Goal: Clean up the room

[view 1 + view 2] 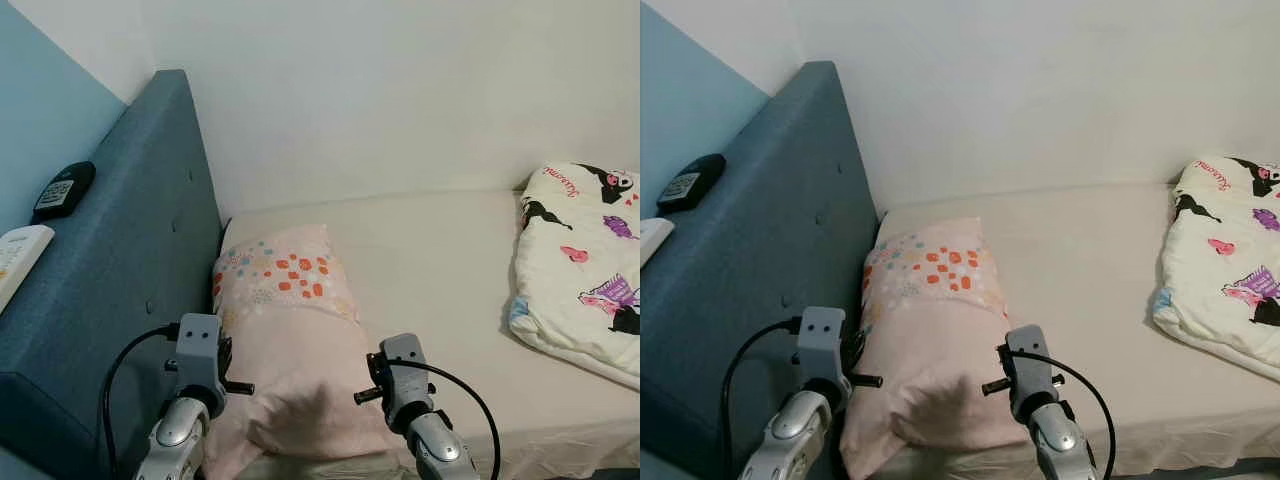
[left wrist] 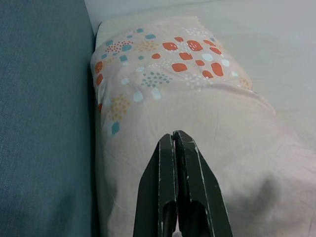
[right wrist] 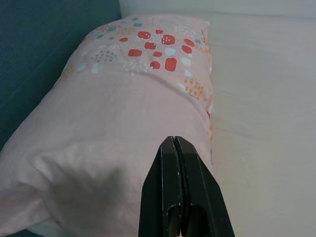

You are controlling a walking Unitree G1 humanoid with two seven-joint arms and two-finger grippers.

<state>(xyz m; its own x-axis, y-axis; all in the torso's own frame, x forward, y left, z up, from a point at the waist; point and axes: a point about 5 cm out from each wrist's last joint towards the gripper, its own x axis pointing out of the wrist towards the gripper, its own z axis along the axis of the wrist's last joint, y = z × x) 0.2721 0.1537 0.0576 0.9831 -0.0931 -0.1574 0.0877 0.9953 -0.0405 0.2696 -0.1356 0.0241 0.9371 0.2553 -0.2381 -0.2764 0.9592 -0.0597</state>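
Both silver arms are reaching forward side by side, wrists level. The left end effector [image 2: 175, 136] is holding its two black fingers pressed together, and the right end effector [image 3: 175, 140], just beside it, is doing the same.

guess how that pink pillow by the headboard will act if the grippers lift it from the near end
The pink pillow looks soft and puffy, with creases and a dent near its front, so it would probably sag and fold rather than stay flat. It is likely light for its bulk. Both the left gripper and right gripper are shut, and the smooth fabric may slip unless they pinch a good fold.
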